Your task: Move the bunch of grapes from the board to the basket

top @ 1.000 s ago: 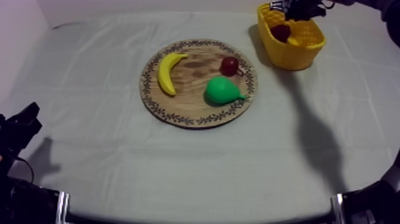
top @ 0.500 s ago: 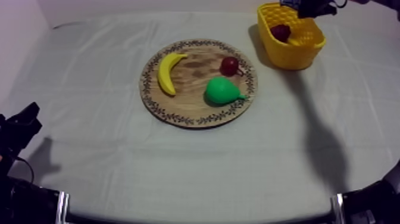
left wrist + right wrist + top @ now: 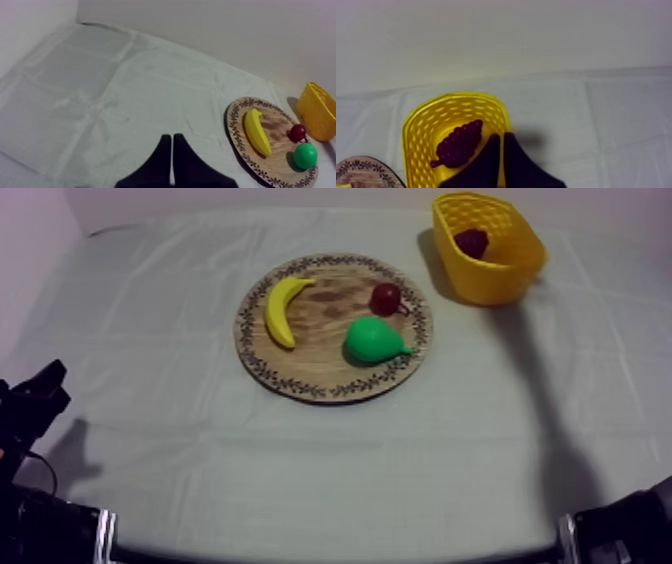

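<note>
At the table's far right corner, the yellow basket (image 3: 495,283) is sitting close to the back edge of the cloth (image 3: 300,468). The bunch of grapes (image 3: 471,241) is lying inside it on its floor, off the round wooden board (image 3: 330,383).

The right gripper (image 3: 502,135) is hanging over the basket with its two fingers pressing together into a narrow wedge, gripping nothing. Its tips are showing over the basket's rim, just beside the grapes.

The left gripper (image 3: 171,136) is likewise pressing its fingers together with nothing between them. It is pointing across bare cloth, well apart from the board.

The board is sitting mid-table, and a strip of bare cloth is separating its right rim from the basket. On it, the banana (image 3: 283,310) is lying along the left side. The small red fruit (image 3: 386,298) and the pear (image 3: 374,340) are resting just beside each other on the right side, near the patterned rim.

Wide stretches of cloth are lying open to the left of the board and all along the near edge of the table. Another stretch is lying open on the right, in front of the basket.
</note>
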### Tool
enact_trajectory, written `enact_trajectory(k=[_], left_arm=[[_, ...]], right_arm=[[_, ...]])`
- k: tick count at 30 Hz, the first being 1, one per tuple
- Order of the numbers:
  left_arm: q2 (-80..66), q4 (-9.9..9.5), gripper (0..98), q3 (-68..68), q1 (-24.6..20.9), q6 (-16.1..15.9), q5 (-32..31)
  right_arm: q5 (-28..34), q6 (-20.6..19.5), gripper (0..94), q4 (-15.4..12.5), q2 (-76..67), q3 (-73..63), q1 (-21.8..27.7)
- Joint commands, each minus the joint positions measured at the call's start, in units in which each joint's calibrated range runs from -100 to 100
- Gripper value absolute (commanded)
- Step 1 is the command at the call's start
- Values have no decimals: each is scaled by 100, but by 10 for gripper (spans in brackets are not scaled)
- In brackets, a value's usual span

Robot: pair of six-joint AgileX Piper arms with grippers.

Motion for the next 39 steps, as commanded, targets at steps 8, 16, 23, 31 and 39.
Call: enact_trajectory(k=[8, 16, 23, 31, 39], left_arm=[[0, 1, 1, -4, 1, -1, 1], [0, 1, 1, -4, 1, -1, 1], [0, 1, 1, -4, 1, -1, 1], [0, 1, 1, -4, 1, -1, 1], [0, 1, 1, -4, 1, -1, 1]], right_arm=[[367, 385, 2, -357, -1763, 704, 72], [655, 683, 2, -643, -3106, 1571, 78], [786, 940, 2, -886, -4049, 2363, 171], [761, 1195, 2, -1058, -5044, 3432, 257], [732, 1325, 2, -1052, -6038, 4529, 219]])
